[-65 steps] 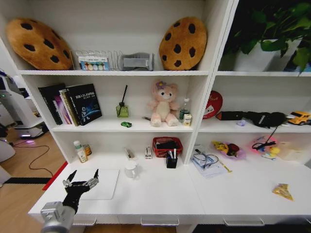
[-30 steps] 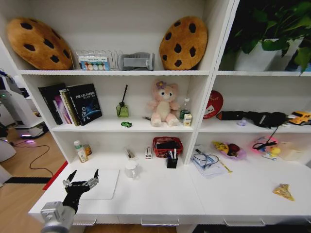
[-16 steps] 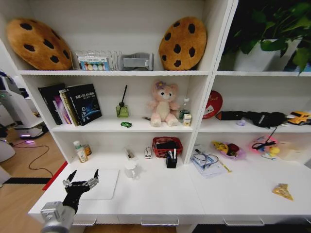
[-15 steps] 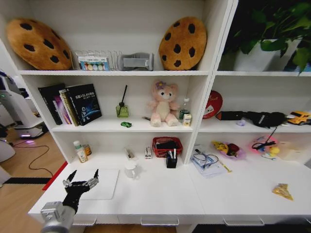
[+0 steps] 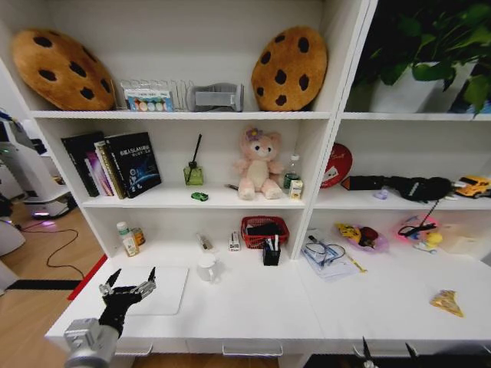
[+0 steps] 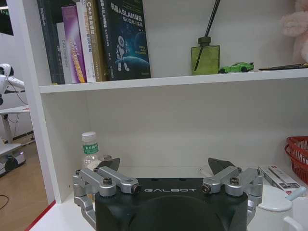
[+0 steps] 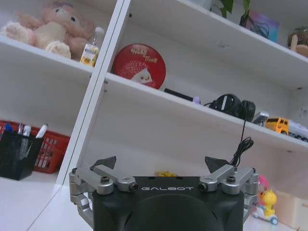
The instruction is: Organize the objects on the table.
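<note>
On the white table [image 5: 261,307], a closed silver laptop [image 5: 163,290] lies at the left. My left gripper [image 5: 129,280] is open over its left edge, empty [image 6: 163,166]. A small green-labelled bottle [image 5: 123,236] [image 6: 90,148] stands at the back left. Pens [image 5: 271,244] [image 7: 23,130] stand in a black holder. A yellow triangular piece [image 5: 446,301] lies at the far right. A tiny green toy car [image 5: 199,197] [image 6: 236,67] sits on the shelf above. The fingertips of my right gripper [image 5: 386,354] poke up at the front edge, open and empty [image 7: 160,162].
A white mug [image 5: 205,268], a red basket [image 5: 265,228] and papers with glasses [image 5: 326,254] sit on the table. Shelf dividers rise behind it. Books [image 5: 115,162], a reed diffuser [image 5: 193,172] and a pink plush [image 5: 258,165] fill the shelf above.
My right gripper's fingertips have risen into the head view at the bottom edge. The left arm and the objects have not moved.
</note>
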`<state>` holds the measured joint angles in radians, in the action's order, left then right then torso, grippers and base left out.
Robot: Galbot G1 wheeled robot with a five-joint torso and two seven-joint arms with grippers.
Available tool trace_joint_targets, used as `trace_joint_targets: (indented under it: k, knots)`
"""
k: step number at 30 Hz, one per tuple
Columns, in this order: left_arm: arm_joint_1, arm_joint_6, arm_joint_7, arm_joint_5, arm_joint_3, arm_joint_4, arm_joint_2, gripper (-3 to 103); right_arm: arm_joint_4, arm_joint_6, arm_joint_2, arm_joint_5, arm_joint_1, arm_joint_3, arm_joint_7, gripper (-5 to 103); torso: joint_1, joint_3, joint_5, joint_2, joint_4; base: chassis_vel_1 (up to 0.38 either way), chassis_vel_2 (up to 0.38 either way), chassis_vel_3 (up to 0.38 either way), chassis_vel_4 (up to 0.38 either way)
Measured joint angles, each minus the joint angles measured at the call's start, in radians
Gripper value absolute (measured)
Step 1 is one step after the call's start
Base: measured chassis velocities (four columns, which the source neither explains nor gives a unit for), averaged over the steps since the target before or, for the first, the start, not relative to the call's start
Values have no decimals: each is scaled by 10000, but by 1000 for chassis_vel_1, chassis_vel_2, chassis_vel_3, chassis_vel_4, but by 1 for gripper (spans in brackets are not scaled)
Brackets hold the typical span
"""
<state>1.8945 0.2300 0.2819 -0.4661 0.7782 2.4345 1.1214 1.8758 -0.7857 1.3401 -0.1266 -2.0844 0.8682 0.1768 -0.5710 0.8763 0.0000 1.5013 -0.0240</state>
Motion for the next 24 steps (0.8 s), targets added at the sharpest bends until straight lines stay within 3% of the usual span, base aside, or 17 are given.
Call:
trace_joint_targets:
  k: [15,24]
  knots:
    - [2,1,0,0,0,0,0,100,63,362,16,-457,459,180,121,100,11,-5,6,6,0,156,-159,-171,180]
    - [-1,0,0,0,0,0,0,100,26,490,3,-779,538,161,71,100,-6,1,-2,-2,0,-8,-26,-16,62]
